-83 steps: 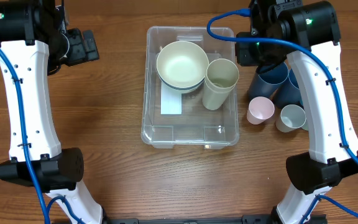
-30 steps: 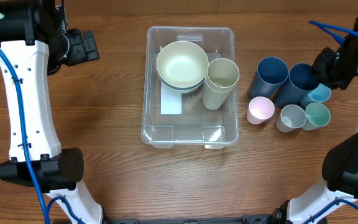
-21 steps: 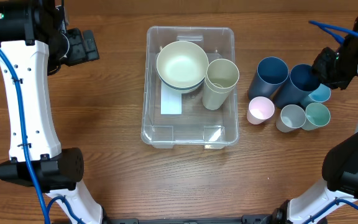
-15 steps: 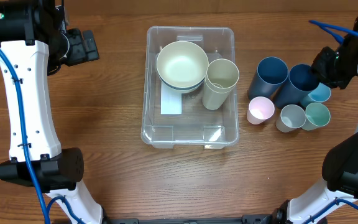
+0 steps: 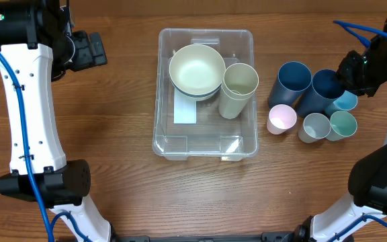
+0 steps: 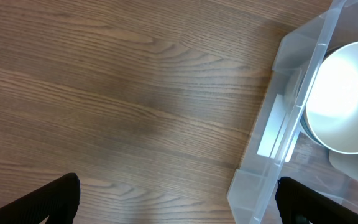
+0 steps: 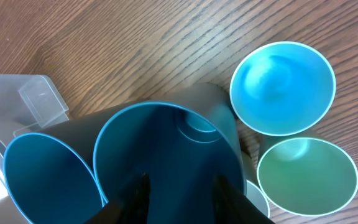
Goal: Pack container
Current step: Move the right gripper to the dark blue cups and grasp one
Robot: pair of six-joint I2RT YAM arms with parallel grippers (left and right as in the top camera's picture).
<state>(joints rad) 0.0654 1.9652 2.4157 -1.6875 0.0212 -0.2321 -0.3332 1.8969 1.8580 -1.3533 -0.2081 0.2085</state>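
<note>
Partly packed: clear rectangular plastic container [image 5: 205, 144] holds round cream bowl [image 5: 196, 69], cream cup [image 5: 239, 89]; six coloured cups [image 5: 294, 82] wait at 3 o'clock; my left gripper [image 6: 176, 202] spread, right gripper [image 7: 179, 193] partly closed.

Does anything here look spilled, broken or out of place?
Nothing looks spilled or broken. The cream cup beside the bowl in the container stands upright.

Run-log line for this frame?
left gripper: open, left of container | right gripper: partly closed, above dark blue cup | container: holds cream bowl, cream cup | outside: six cups, right of container
</note>
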